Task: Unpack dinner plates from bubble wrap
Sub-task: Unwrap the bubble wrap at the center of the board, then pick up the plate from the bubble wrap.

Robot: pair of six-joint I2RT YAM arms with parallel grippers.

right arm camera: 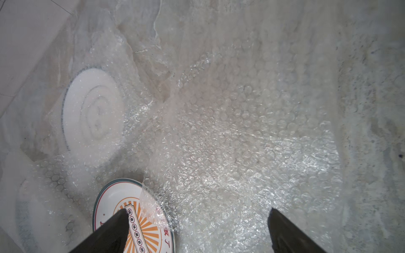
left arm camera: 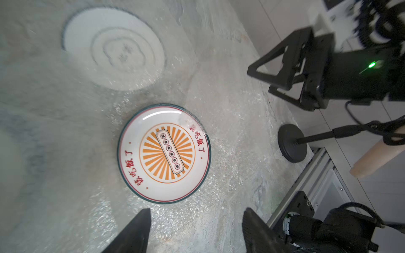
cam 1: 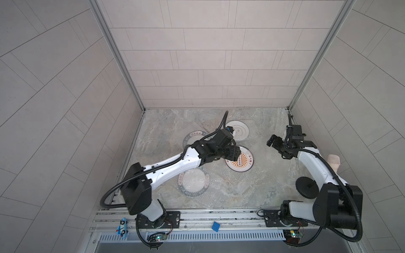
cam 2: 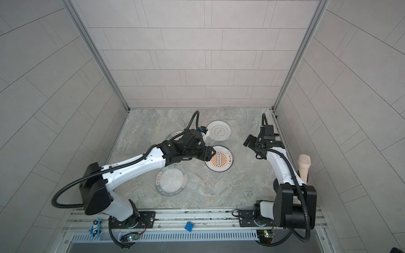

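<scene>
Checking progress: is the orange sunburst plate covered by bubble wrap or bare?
Mostly bare: the sunburst plate shows glossy and sharp; only a flap of bubble wrap laps one edge.

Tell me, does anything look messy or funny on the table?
Yes. A loose flap of bubble wrap lies over one edge of the sunburst plate, so it isn't fully uncovered. Another wrap corner crumples at the front edge of the table. Nothing looks broken.

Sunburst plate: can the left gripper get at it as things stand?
Probably yes: the left gripper hangs open beside the orange sunburst plate, nothing between; only a bubble wrap flap laps its rim.
</scene>
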